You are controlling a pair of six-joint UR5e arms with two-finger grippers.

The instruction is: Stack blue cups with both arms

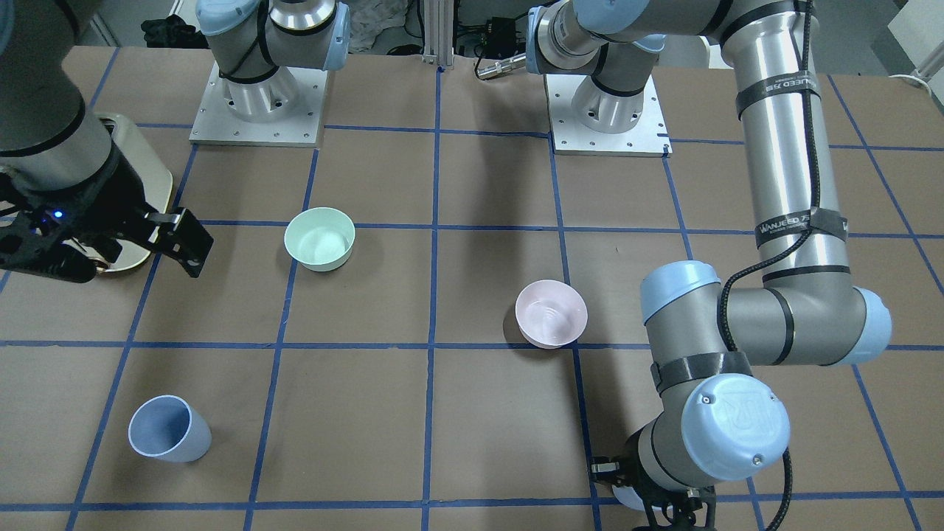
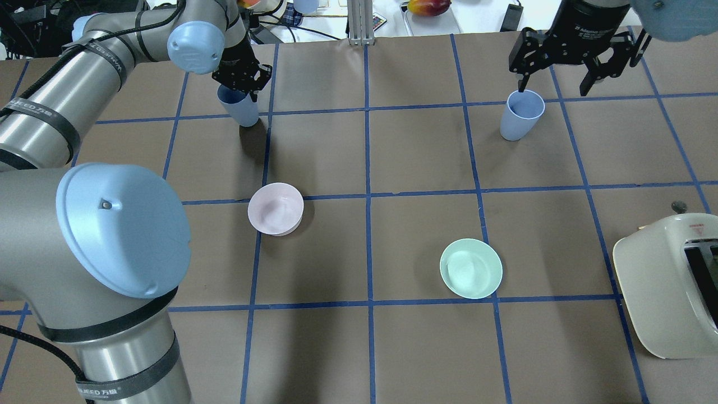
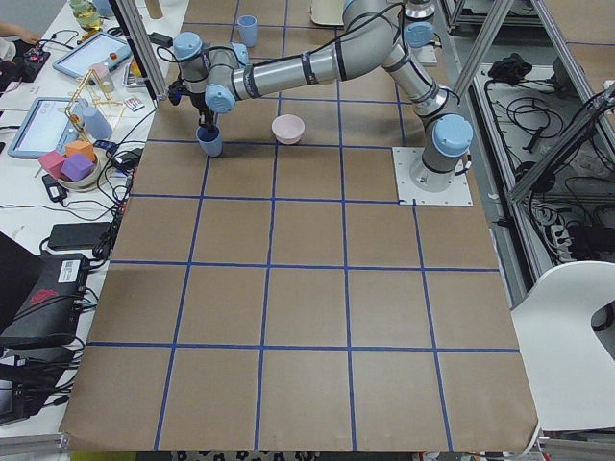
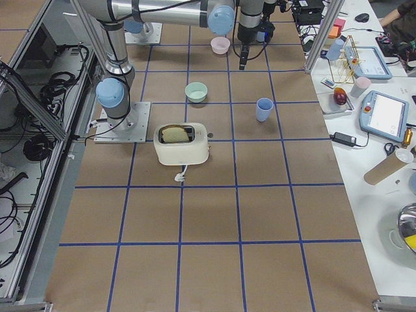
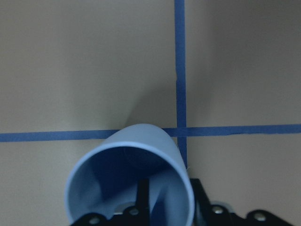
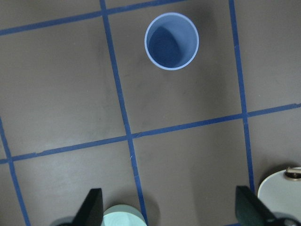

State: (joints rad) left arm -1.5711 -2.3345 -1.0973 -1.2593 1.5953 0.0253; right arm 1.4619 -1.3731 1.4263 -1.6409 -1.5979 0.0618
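One blue cup [image 2: 239, 108] is tilted at the far left of the table, and my left gripper [image 2: 242, 78] is shut on its rim. The left wrist view shows one finger inside this cup [image 5: 134, 183] and one outside. Whether its base touches the table I cannot tell. The other blue cup [image 2: 521, 115] stands upright at the far right; it also shows in the front view [image 1: 168, 428]. My right gripper [image 2: 554, 85] hangs open and empty above and to the near side of it. The right wrist view shows that cup [image 6: 171, 41] from above, with the fingertips [image 6: 91, 209] spread wide.
A pale pink bowl [image 2: 275, 209] sits left of centre and a mint-green bowl [image 2: 470, 268] right of centre. A cream toaster [image 2: 670, 280] stands at the near right edge. Cluttered side tables lie past the table's far edge.
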